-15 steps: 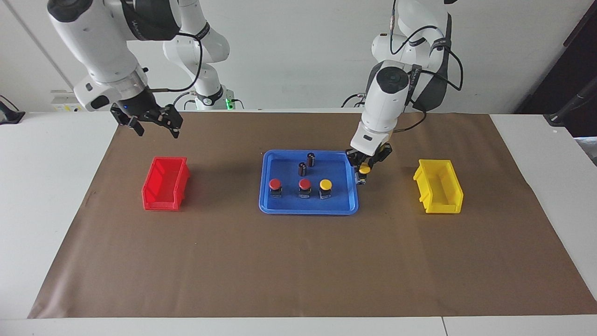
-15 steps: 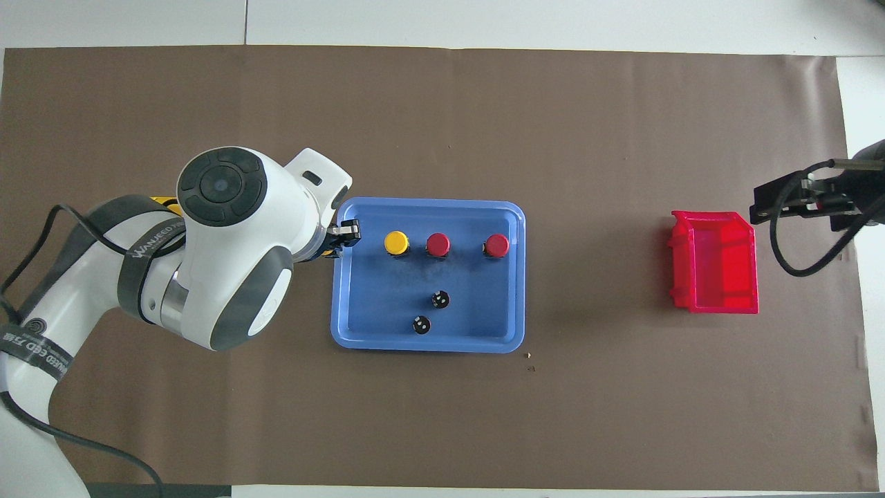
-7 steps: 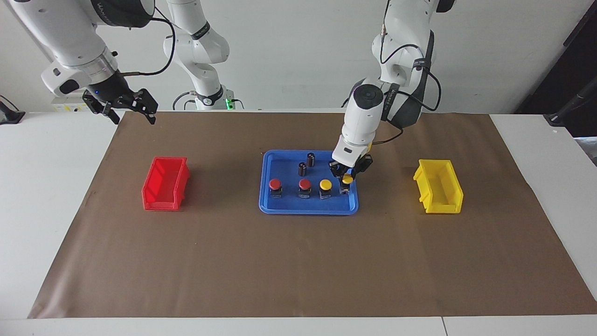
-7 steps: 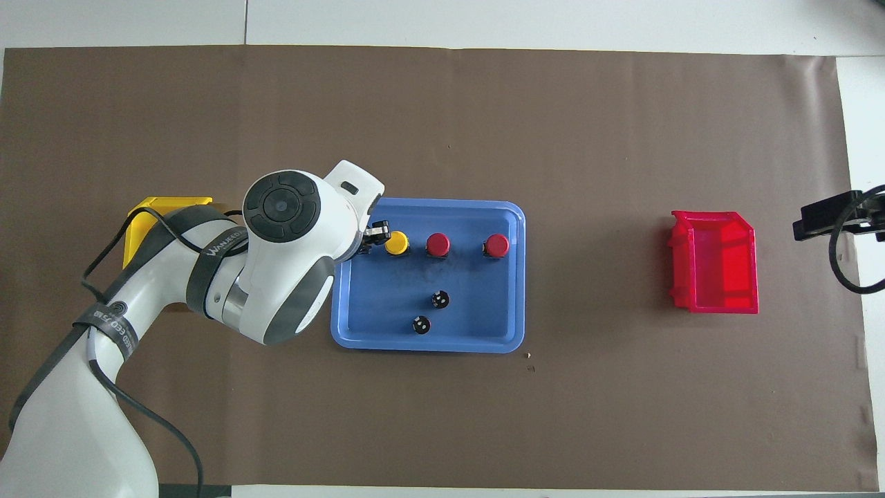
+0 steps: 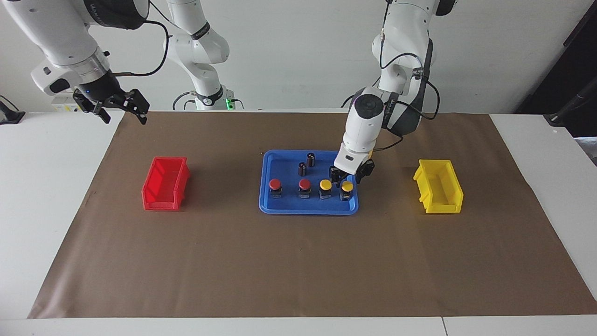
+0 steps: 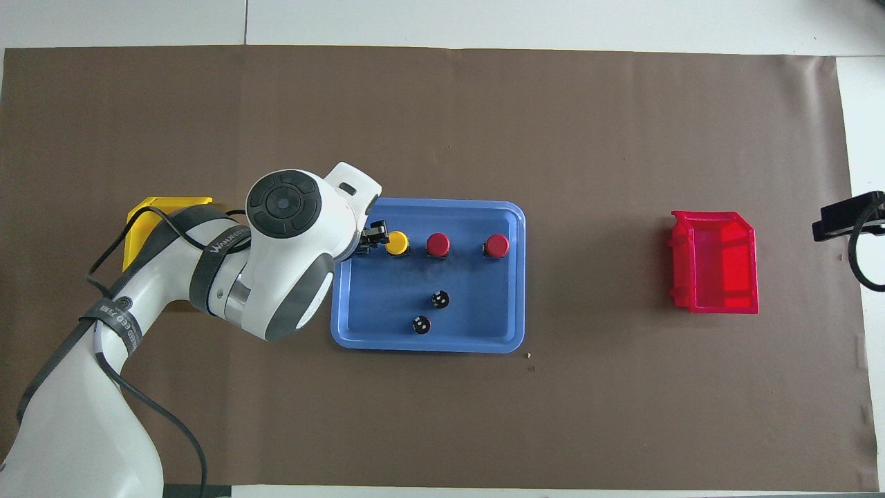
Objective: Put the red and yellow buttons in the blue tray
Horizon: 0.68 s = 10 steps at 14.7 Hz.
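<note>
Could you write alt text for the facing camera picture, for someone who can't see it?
Four push buttons, two red-capped and two yellow-capped, stand in a row in a flat blue plastic tray beside two small dark cylinders. The left claw hangs just above the endmost yellow button; the right claw waits open.

Table (image 5: pixel 46 186), brown mat (image 5: pixel 298 261)

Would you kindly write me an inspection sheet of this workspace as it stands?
Surface: brown mat on white table.
Job's things: two red and two yellow buttons upright in a row in the blue tray.
Clutter: two dark cylinders in the tray; red bin; yellow bin.
Grippers: left hand open just over the end yellow button; right hand open, waiting raised.
Cables: on both arms.
Surroundings: white wall.
</note>
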Available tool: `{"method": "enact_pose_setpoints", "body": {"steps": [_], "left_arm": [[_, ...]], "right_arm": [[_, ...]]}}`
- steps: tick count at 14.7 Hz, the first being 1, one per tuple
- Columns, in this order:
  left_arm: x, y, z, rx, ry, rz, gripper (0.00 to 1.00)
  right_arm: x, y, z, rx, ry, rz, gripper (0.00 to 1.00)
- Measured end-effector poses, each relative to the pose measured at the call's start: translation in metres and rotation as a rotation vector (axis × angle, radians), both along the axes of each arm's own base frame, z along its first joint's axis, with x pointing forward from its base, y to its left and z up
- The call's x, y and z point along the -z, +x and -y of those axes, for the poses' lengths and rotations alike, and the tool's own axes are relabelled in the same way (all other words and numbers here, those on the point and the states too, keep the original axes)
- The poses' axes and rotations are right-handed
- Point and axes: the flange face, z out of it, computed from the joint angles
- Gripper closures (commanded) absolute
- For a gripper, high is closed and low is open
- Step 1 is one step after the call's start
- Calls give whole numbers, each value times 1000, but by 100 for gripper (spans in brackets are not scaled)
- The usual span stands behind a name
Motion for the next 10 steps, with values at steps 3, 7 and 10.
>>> {"method": "enact_pose_setpoints", "body": {"steps": [3, 7, 10], "left_arm": [[-49, 12, -23, 69, 22, -33, 0], [-129, 36, -102, 147, 27, -66, 0], [-178, 38, -165, 117, 14, -39, 0]], "right_arm": [[0, 0, 0, 0, -1, -2, 0], [1, -1, -2, -16, 2, -14, 0], [1, -1, -2, -37, 4, -15, 0]]}}
